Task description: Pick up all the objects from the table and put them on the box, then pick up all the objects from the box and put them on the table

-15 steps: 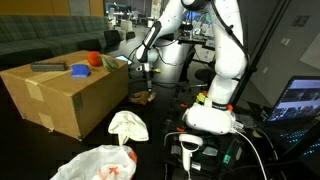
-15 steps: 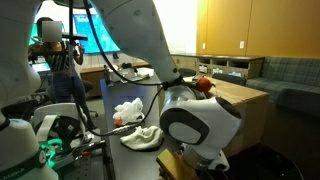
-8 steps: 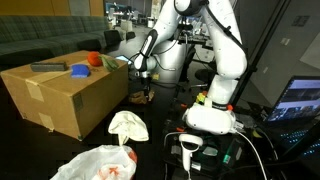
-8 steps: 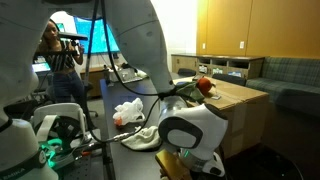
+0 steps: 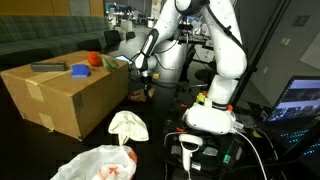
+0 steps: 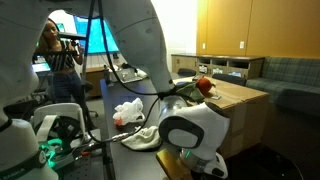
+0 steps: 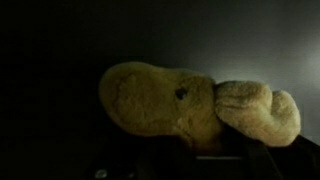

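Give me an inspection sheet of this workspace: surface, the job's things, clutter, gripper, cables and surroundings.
Surface: black table, dull sheen, partly taken up by the cardboard box.
Job's things: dark flat bar, blue pad and orange-red item on the box; cream cloth and white bag with red print on the table; brown plush lump on the table beside the box.
Clutter: VR controller in front of the robot base.
Gripper: gripper low over the lump; open or shut cannot be told.
Cables: cables trail around the robot base.
Surroundings: couch, laptop screen, person in the background.
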